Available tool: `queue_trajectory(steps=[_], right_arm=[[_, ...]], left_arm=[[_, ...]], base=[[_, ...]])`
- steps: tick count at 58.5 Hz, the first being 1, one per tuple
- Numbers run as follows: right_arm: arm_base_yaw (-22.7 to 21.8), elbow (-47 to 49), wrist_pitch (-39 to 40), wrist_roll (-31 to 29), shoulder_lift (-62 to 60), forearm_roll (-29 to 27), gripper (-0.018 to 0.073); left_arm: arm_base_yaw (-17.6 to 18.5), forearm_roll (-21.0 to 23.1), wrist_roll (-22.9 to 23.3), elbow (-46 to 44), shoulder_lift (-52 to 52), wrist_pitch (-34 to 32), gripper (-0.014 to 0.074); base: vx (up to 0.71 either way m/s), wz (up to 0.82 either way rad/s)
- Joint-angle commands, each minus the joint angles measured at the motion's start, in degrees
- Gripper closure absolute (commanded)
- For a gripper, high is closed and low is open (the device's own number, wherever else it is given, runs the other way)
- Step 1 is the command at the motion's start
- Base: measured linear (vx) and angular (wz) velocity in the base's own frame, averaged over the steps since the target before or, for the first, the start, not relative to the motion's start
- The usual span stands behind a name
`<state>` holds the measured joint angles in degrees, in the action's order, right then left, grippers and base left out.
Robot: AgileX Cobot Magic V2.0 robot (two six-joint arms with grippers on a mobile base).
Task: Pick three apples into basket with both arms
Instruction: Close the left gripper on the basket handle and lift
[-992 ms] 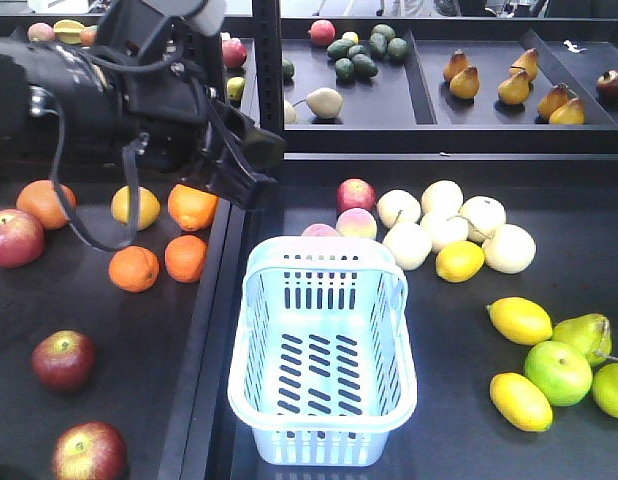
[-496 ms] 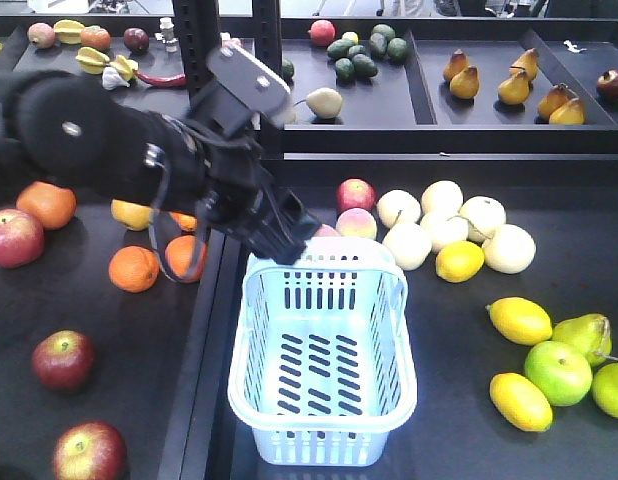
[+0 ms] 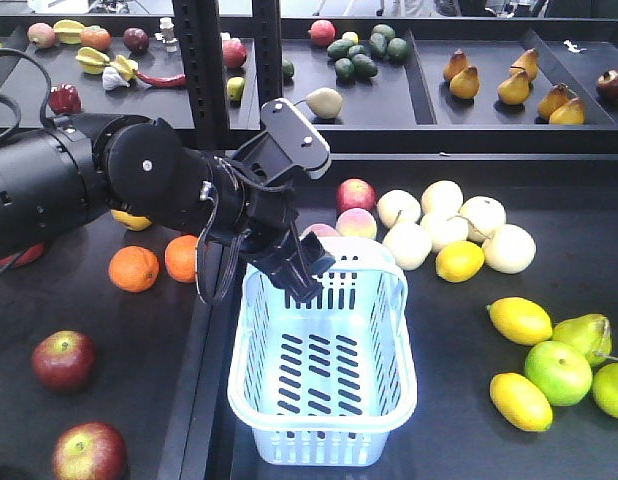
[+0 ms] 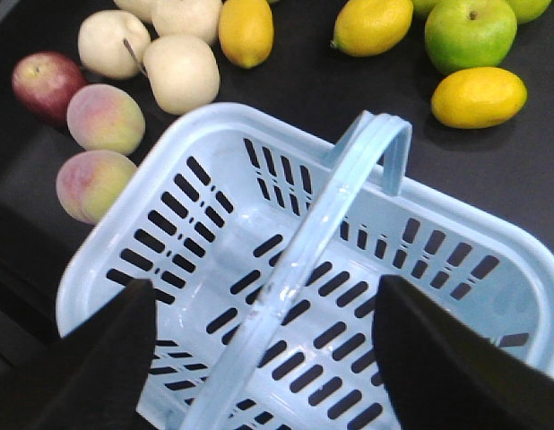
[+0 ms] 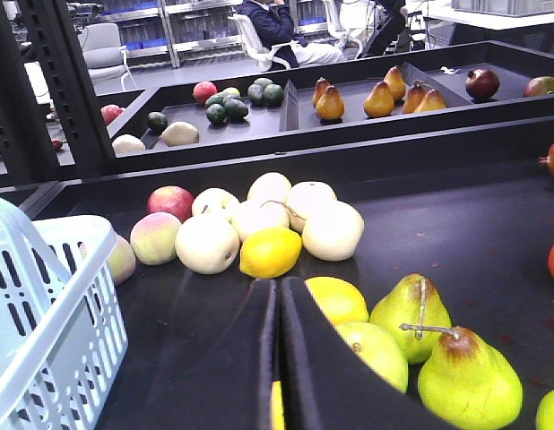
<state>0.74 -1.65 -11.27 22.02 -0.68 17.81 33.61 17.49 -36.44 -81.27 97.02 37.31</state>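
Hovering over the empty pale blue slotted plastic basket (image 3: 319,440), black left gripper (image 4: 265,285) is gaping wide, holding nothing | right gripper (image 5: 277,349) is sitting pinched together, seemingly empty | dark maroon-red round apples (image 3: 61,358) are lying well left | first pick pending, needing a leftward reach

I read the basket (image 3: 329,440) as pale blue-white, its walls and floor patterned with rows of dark slots. The apples (image 3: 62,359) are deep maroon with yellow-green at the stem. The oranges (image 3: 134,268) are plain bright orange, the lemons (image 3: 520,320) yellow, the green apple (image 3: 558,372) vivid lime, the pears (image 3: 509,248) creamy white, the peaches (image 4: 105,117) pink blushing into yellow. The left arm (image 3: 89,190) is black, its wrist block (image 3: 297,138) black too, the table (image 3: 459,420) matt black
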Motion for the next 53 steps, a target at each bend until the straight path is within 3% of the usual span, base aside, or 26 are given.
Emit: queue_trajectory(steps=[1,14,53], right_arm=[[-0.25,-0.65,4.2,-0.62,-0.68,0.79,0.0567],[-0.25,-0.65,4.2,-0.62,-0.68,0.79,0.0567],[-0.25,-0.65,4.17,-0.62,-0.68,0.79,0.0567]], left_arm=[[0.26,0.63,-0.75,-1.82,-2.43,-3.4,0.0114],[0.26,-2.42,-0.7,-1.82,-2.43,-4.72,0.0114],[0.26,-1.98,-0.59,-1.82,5.72,-8.13,0.0114]], base=[[0.0,0.0],[0.0,0.0],[0.0,0.0]])
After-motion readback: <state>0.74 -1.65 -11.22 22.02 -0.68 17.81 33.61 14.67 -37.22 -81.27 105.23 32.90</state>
